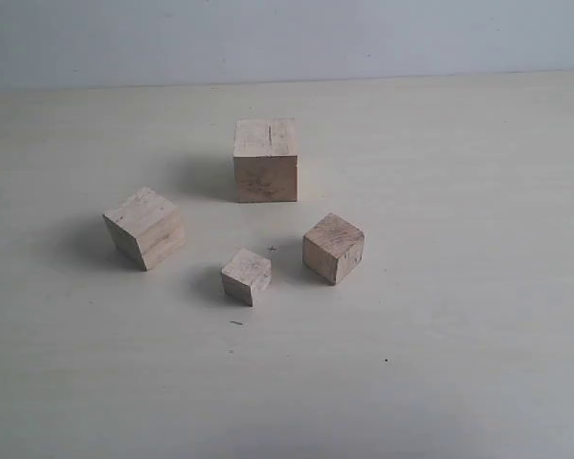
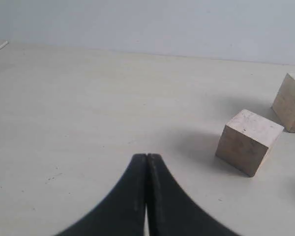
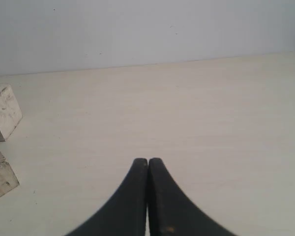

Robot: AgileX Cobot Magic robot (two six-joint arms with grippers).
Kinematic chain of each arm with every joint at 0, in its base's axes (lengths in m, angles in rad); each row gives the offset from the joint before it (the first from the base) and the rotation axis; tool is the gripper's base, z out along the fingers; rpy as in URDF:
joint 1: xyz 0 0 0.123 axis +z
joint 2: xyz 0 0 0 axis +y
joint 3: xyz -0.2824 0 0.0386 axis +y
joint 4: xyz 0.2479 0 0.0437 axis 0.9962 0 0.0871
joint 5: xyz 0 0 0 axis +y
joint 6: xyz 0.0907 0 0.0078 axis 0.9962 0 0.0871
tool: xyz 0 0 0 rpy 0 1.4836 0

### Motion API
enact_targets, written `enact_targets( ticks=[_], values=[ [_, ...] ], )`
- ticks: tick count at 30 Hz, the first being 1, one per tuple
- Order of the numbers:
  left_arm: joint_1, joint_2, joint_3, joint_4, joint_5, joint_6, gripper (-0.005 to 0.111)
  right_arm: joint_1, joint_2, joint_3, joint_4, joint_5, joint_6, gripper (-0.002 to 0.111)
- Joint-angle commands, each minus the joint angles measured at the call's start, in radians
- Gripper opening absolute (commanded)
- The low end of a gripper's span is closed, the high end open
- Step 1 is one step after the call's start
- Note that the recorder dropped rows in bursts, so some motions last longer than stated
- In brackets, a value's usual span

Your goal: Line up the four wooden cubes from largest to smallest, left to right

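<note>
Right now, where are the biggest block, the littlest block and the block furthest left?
Biggest block [image 1: 266,179]: exterior view, middle of its front face.
Littlest block [image 1: 249,264]: exterior view, on its top face.
Leftmost block [image 1: 142,210]: exterior view, on its top face.

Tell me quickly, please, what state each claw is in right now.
Left claw: closed, holding nothing.
Right claw: closed, holding nothing.
</note>
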Motion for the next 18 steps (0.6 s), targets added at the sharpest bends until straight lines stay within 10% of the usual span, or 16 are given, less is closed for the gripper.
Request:
enact_targets(
  ticks=[1,18],
  values=[
    [-0.005,-0.004,0.002,-0.004,-0.007,0.0,0.0,0.003,-0.006,0.004,-0.003,-0.006,0.001,0.0],
    [-0.005,-0.004,0.002,-0.004,-0.007,0.0,0.0,0.003,-0.006,0.004,-0.003,-0.104,0.001,0.0]
  ],
)
